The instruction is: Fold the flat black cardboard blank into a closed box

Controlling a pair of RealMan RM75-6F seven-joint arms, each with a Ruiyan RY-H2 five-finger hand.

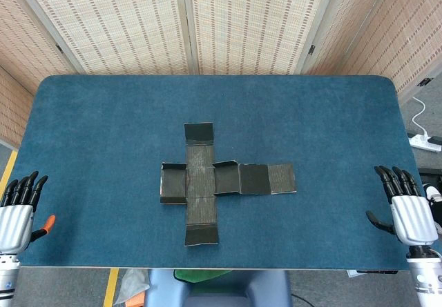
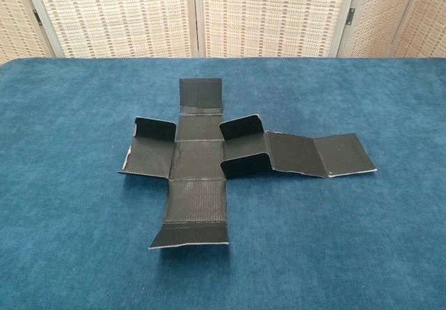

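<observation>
Both hands, left (image 1: 17, 214) and right (image 1: 407, 207), flank the cardboard blank (image 1: 207, 179).

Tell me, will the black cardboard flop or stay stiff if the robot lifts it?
The black cardboard blank would probably bend at its creases, since some flaps already stand up. Each panel looks thin and flat, so likely light. On the blue cloth it may drag rather than slide.

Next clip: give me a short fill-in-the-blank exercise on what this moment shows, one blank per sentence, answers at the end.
1. The black cardboard blank lies on a table covered in ____ cloth.
2. The left hand and right hand are both ____ the blank.
3. The blank's longest arm stretches toward the robot's ____ hand.

Missing words: blue; apart from; right
</observation>
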